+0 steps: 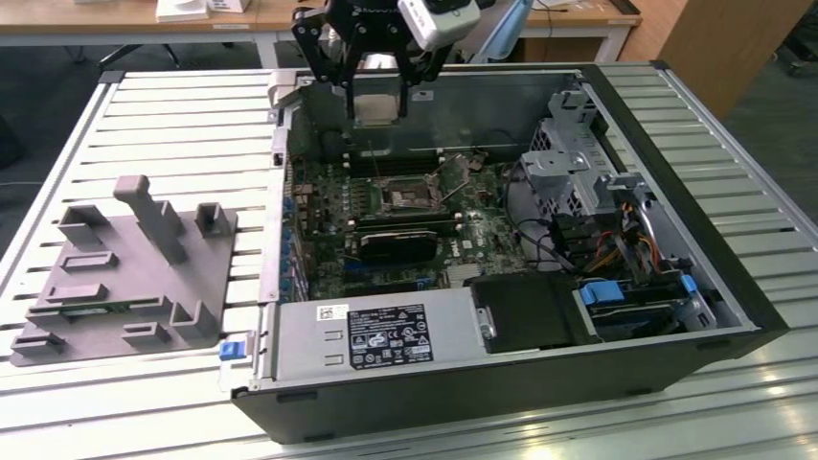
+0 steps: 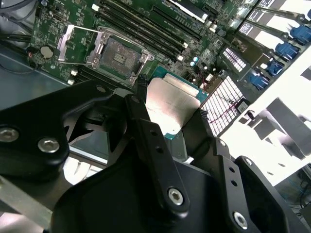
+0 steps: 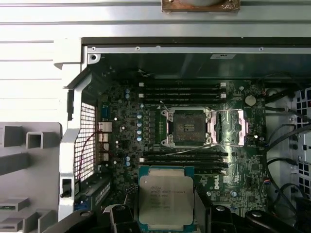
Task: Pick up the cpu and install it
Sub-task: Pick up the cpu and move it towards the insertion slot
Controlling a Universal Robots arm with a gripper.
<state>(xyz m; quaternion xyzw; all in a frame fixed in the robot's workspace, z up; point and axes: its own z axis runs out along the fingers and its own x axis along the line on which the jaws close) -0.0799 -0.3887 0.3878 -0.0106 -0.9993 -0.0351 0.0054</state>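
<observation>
Clamping the cpu point(image 3: 166, 200) by two edges, the hand point(image 1: 378, 107) hangs beside the computer case point(image 1: 486, 96) wall; the open socket point(image 3: 188, 127) lies lower, toward the case's middle.

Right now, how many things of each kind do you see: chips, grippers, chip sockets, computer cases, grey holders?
chip: 1, held above the board
gripper: 1, shut on the chip
socket: 1, empty
computer case: 1, open
grey holder: 1
Total: 5

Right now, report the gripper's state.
Gripper: closed, holding the cpu by its edges, lifted over the motherboard; the cpu is not yet in the socket.
</observation>
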